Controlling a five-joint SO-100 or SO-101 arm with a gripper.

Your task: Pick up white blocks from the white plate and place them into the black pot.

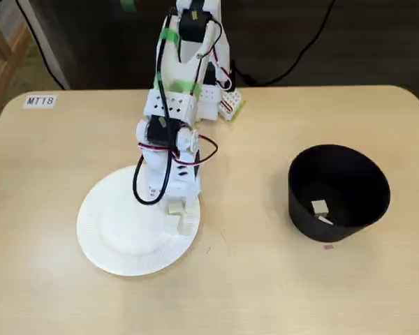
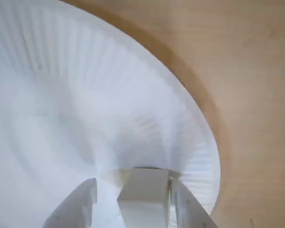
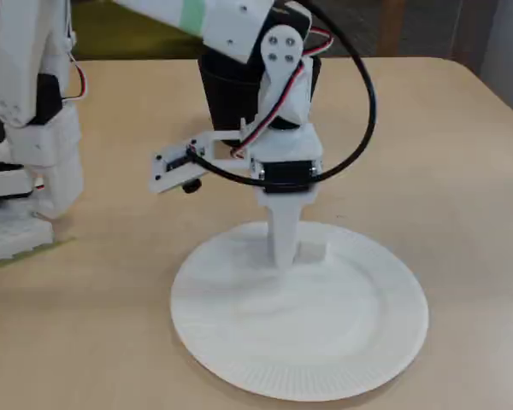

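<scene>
The white plate (image 1: 119, 237) (image 2: 61, 95) (image 3: 325, 342) lies on the wooden table. My gripper (image 1: 179, 215) (image 2: 133, 186) (image 3: 292, 250) is down on the plate's rim area, open, with one white block (image 2: 145, 192) (image 1: 175, 207) (image 3: 313, 251) between its fingers. In the wrist view the right finger (image 2: 187, 206) is against the block, while the left finger (image 2: 78, 206) stands a small gap away. The black pot (image 1: 349, 209) stands well to the right in a fixed view, with two white blocks (image 1: 320, 207) inside. In another fixed view the black pot (image 3: 227, 98) is mostly hidden behind the arm.
The arm's base (image 1: 216, 98) (image 3: 21, 171) sits at the table's back edge. A label reading MT18 (image 1: 40, 101) is stuck near the back left corner. A small pink mark (image 1: 327, 246) lies just in front of the pot.
</scene>
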